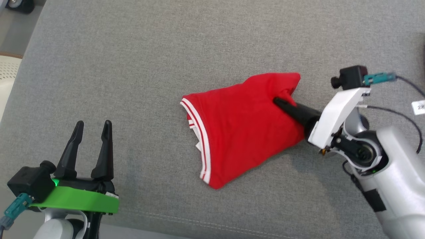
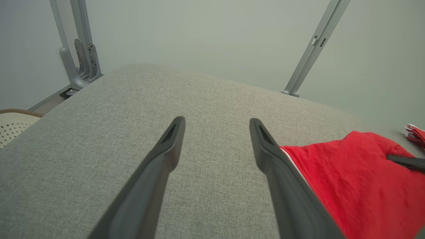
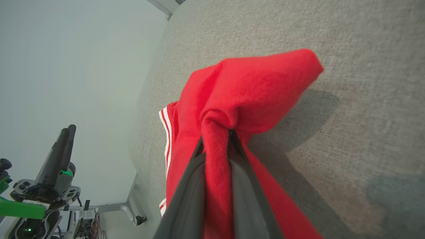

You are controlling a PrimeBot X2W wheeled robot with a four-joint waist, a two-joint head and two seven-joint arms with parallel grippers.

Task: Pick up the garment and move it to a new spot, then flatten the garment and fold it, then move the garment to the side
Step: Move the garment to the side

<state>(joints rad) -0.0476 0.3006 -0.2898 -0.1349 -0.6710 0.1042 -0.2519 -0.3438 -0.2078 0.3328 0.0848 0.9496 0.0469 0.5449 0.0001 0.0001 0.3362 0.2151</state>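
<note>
The garment [image 1: 239,132] is red with white-striped trim and lies folded on the grey padded surface [image 1: 132,66]. My right gripper [image 1: 280,101] is shut on a pinched fold near the garment's far right corner. In the right wrist view the fold of the garment [image 3: 252,86] stands squeezed between the two dark fingers [image 3: 189,186], with cloth draping over both sides. My left gripper [image 1: 93,127] hovers open at the lower left, well apart from the cloth. In the left wrist view its fingers [image 2: 166,156] are spread over bare fabric, with the garment [image 2: 358,179] to their right.
A pale perforated chair or basket [image 1: 6,76] sits past the surface's left edge. Metal frame legs [image 2: 78,49] stand behind the far edge. Cables [image 1: 408,116] trail from the right wrist camera [image 1: 350,77].
</note>
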